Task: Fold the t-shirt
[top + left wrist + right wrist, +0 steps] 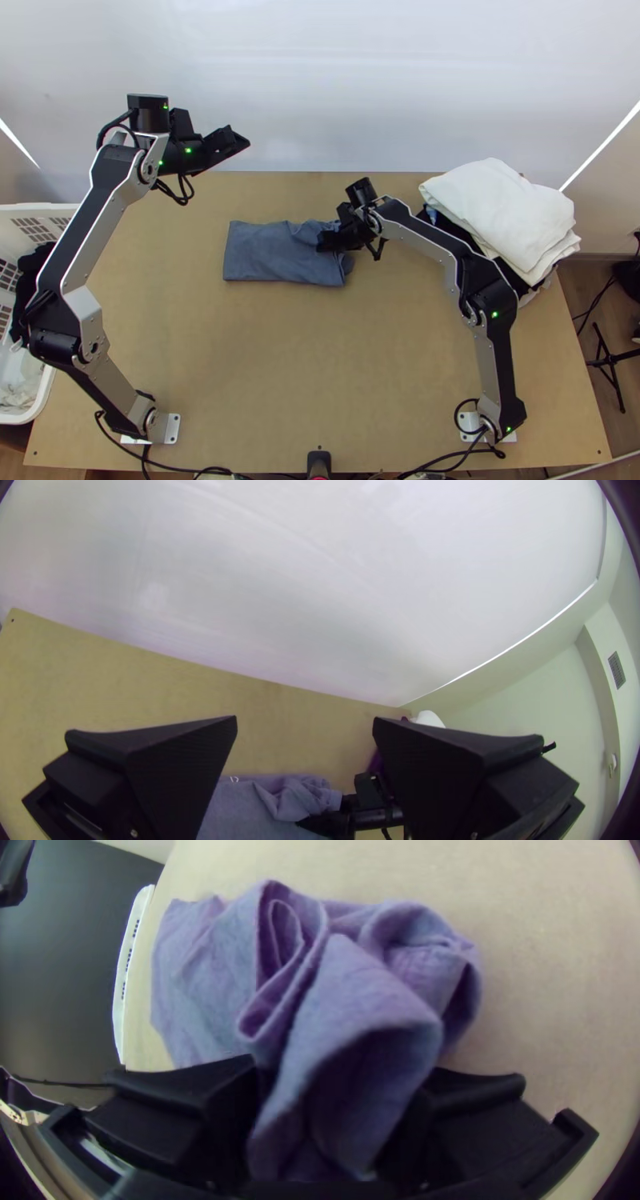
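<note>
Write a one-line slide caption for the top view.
Left gripper raised, right gripper at the rumpled end of the folded t-shirt.

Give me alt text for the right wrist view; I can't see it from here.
The blue t-shirt lies in bunched, curling folds, one thick fold rising between the fingers of the right gripper, which stand apart on either side of it. Light wooden table surrounds the cloth.

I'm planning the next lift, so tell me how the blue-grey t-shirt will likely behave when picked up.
The t-shirt is probably floppy, since its cloth curls loosely at the right pincer. It seems unlikely to roll, its other end lying flat. Its folds, visibly loose, may open if lifted.
</note>
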Action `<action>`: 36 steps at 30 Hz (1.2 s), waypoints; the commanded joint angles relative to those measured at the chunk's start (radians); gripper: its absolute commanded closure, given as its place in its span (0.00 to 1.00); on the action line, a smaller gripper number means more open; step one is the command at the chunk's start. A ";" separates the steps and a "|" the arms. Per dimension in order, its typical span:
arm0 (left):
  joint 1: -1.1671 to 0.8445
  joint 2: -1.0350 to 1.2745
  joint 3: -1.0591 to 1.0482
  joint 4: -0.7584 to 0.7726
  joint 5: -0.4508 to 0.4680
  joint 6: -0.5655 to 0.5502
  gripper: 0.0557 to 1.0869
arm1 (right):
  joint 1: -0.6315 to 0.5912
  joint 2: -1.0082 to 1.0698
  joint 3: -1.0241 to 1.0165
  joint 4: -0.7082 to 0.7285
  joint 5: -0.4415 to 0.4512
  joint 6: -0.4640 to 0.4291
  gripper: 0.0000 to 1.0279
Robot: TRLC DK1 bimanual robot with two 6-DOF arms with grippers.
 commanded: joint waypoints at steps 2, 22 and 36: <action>0.000 0.004 0.004 0.000 0.000 0.001 0.04 | -0.042 -0.066 -0.001 0.093 0.031 0.103 0.97; 0.003 -0.008 0.006 0.003 0.010 -0.004 0.04 | -0.239 -0.259 0.602 -0.234 0.057 0.384 0.97; 0.010 -0.016 0.006 0.005 0.017 -0.002 0.04 | -0.581 -0.293 0.627 -0.089 0.017 0.603 0.97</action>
